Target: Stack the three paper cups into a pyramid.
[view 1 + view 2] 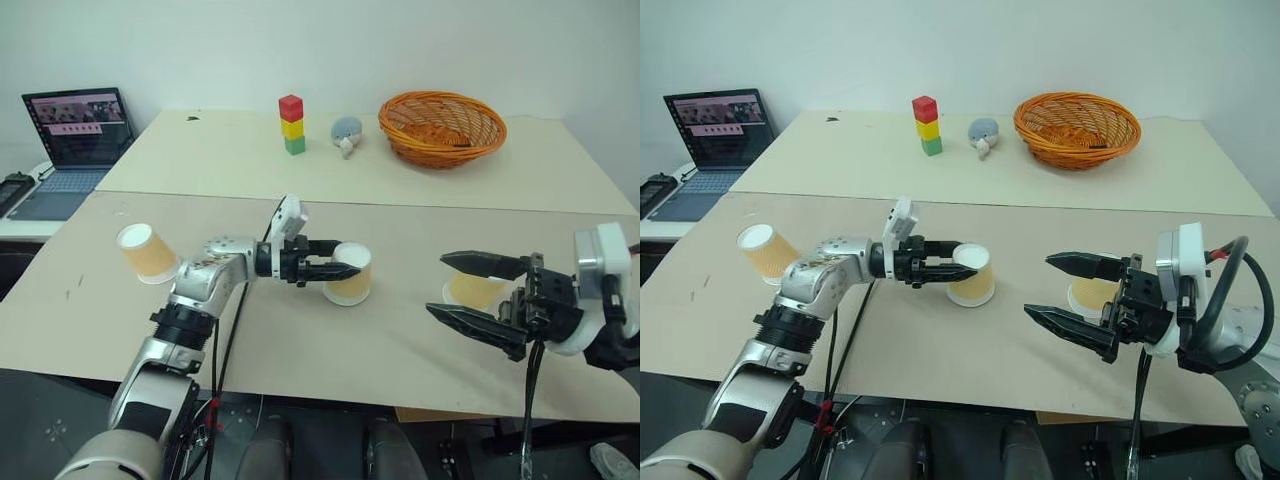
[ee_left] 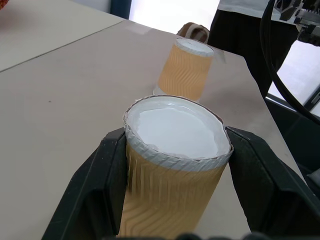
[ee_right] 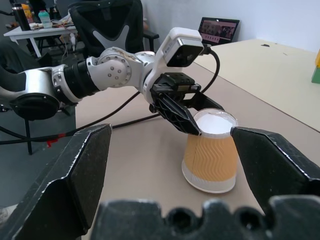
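Three tan paper cups stand base up on the table. My left gripper is shut on the middle cup near its white base, with a black finger on each side. Whether this cup rests on the table or hangs just above it I cannot tell. A second cup stands alone at the left, beside my left forearm. The third cup stands at the right, just behind my right gripper, which is open wide, level and pointing toward the middle cup.
On the far table stand a red-yellow-green block tower, a small grey toy and a wicker basket. A laptop sits at the far left. The table's front edge runs close under both arms.
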Action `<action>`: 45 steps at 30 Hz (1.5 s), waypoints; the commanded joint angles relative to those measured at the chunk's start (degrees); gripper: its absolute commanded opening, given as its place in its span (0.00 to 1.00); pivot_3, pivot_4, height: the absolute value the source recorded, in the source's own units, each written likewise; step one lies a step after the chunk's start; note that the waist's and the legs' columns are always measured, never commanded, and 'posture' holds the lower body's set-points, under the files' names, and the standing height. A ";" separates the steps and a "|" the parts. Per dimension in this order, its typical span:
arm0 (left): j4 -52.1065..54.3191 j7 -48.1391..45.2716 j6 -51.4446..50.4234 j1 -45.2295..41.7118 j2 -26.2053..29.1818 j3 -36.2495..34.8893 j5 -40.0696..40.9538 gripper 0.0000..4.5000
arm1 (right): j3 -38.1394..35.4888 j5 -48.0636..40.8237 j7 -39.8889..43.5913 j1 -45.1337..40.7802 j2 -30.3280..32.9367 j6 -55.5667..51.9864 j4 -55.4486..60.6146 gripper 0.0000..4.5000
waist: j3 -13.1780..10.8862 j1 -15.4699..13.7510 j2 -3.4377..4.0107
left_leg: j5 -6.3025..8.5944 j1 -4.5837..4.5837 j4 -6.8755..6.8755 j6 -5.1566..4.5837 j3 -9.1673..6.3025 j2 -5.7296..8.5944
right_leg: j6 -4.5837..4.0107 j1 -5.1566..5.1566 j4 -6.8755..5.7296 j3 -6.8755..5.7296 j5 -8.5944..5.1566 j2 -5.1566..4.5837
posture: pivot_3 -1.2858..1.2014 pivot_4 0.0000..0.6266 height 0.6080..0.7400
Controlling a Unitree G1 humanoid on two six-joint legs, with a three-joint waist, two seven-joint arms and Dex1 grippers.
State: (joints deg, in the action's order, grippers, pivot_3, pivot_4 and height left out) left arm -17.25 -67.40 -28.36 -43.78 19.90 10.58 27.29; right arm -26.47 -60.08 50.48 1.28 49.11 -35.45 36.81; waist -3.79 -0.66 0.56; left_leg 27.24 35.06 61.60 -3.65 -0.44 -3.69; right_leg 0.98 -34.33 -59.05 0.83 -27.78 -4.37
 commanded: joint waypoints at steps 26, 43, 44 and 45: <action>-1.39 -1.53 1.82 -1.78 -4.18 -1.48 -1.98 0.64 | -4.87 4.80 5.03 6.91 3.05 1.70 -1.48 1.00 | -0.15 0.00 -0.17 | -0.01 -0.08 -0.03 -0.02 -0.08 -0.03 | 0.00 0.06 -0.02 -0.02 0.00 0.04 | 0.52 0.24 0.16; 7.38 7.74 -3.33 -6.40 -4.55 -14.04 6.68 0.99 | -4.23 3.80 4.93 5.41 2.84 1.22 -2.13 1.00 | -0.27 -0.01 -0.08 | -0.01 -0.05 -0.02 -0.02 -0.12 -0.04 | 0.00 0.06 -0.01 -0.01 0.00 0.01 | 0.52 0.24 0.16; 9.80 9.96 -5.58 -6.93 -4.17 -16.25 9.00 0.99 | -4.24 3.71 4.96 5.44 2.82 1.17 -2.03 1.00 | -0.32 -0.01 -0.09 | -0.02 -0.04 -0.01 -0.01 -0.16 -0.08 | 0.00 0.06 -0.03 -0.01 0.00 0.00 | 0.52 0.24 0.16; 11.78 12.25 -7.53 -7.35 -3.76 -18.32 10.92 0.99 | -4.13 3.74 4.93 5.40 2.79 1.12 -2.06 1.00 | -0.32 -0.01 -0.07 | -0.02 -0.02 -0.01 -0.01 -0.21 -0.10 | 0.00 0.06 -0.02 -0.02 0.00 0.00 | 0.52 0.24 0.16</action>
State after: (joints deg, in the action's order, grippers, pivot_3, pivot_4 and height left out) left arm -11.85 -59.29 -32.70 -48.37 14.90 -2.55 32.99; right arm -29.71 -55.28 55.05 7.50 52.16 -34.98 34.22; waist -4.10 -0.67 0.49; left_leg 27.21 35.04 61.59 -3.64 -0.67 -3.80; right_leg 0.99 -34.27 -59.07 0.82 -27.78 -4.37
